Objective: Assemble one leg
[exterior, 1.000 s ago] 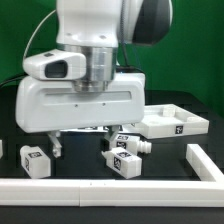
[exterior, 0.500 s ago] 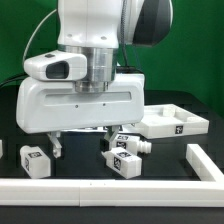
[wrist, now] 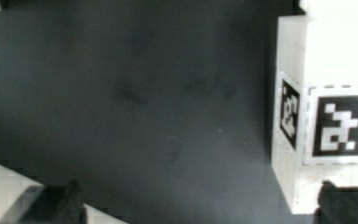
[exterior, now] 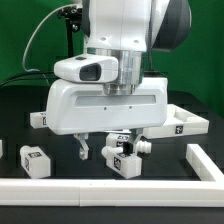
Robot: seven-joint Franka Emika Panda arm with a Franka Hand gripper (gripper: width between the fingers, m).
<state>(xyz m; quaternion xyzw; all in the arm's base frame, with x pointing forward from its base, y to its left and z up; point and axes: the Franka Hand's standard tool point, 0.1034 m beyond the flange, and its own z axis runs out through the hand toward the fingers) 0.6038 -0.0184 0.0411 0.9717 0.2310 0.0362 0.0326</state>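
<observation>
My gripper point(exterior: 98, 150) hangs open and empty just above the black table, its fingers wide apart. Two white legs with black-and-white tags lie together point(exterior: 125, 157) right beside the finger on the exterior view's right. In the wrist view my gripper point(wrist: 197, 205) has bare table between its fingers, and one tagged leg point(wrist: 327, 115) lies along one side, reaching up to one finger point(wrist: 345, 204). Another leg point(exterior: 35, 160) lies apart at the exterior view's left.
The large flat white rimmed panel point(exterior: 178, 124) lies behind at the exterior view's right. A further leg point(exterior: 39, 120) sits at the back left. White rails run along the front point(exterior: 90, 187) and the right point(exterior: 207, 164). A white edge point(wrist: 2, 195) shows near the other finger.
The arm has moved toward the exterior view's right, bringing the open fingers up to the pair of legs. The leg at the back left has come into view.
</observation>
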